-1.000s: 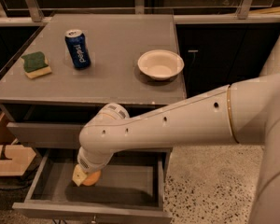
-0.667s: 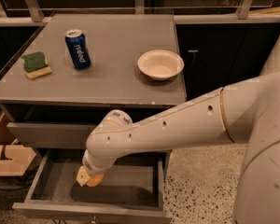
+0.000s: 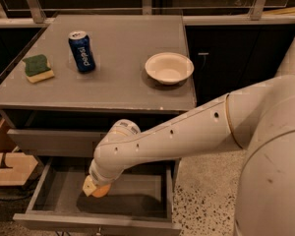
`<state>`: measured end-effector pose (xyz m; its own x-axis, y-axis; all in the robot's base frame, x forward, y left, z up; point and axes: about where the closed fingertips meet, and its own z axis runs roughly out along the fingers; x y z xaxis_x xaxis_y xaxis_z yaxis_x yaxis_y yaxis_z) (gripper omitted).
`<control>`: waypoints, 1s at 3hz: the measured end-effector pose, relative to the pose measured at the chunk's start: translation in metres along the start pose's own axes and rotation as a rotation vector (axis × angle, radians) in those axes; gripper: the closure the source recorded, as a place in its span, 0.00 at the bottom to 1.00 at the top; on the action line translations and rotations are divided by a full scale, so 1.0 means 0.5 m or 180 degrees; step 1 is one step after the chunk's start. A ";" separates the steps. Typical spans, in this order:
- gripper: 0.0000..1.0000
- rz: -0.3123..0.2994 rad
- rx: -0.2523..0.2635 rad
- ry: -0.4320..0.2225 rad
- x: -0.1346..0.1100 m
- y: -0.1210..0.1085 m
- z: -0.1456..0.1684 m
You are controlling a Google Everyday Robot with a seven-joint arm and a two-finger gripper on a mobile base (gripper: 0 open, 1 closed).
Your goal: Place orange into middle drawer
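Hand [image 3: 94,187] is positioned low inside the open, wide, shallow grey middle drawer [image 3: 137,191], over the left half of its dark grey bottom. The small, smooth, round orange fruit [image 3: 103,191] is clamped in the hand. Only its lower right part is seen, the rest being covered by the hand's beige tip. The orange fruit is held inside the drawer's outline, close over the bottom. A shadow is cast beneath it toward the front wall, and contact with the bottom cannot be told.

The middle drawer is pulled well out from the grey cabinet, second tier down. The slightly open grey drawer front [image 3: 49,142] one tier above is partly hidden by the white rounded robot arm [image 3: 187,132]. The arm is run in from the right, across the cabinet face, and bent down at the wrist into the drawer.

Three items are carried on the grey table [image 3: 123,85]:
- The blue soda can [image 3: 81,51] is stood upright at back left.
- The green-topped yellow sponge [image 3: 38,68] is laid near the left edge, just left of the can and not touching it.
- The white round bowl [image 3: 169,68] is set upright on the right side, well apart from the can.

Speckled light floor [image 3: 206,195] is seen right of the drawer, under the arm.
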<state>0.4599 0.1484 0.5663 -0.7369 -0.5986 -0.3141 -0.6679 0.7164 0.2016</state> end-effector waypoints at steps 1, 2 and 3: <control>1.00 0.0009 -0.0001 0.0045 0.005 0.005 0.012; 1.00 0.0134 -0.0026 0.0077 0.001 0.008 0.060; 1.00 0.0371 0.0009 0.0057 -0.021 0.009 0.115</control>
<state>0.4707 0.1786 0.5173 -0.8112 -0.5176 -0.2721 -0.5774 0.7824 0.2331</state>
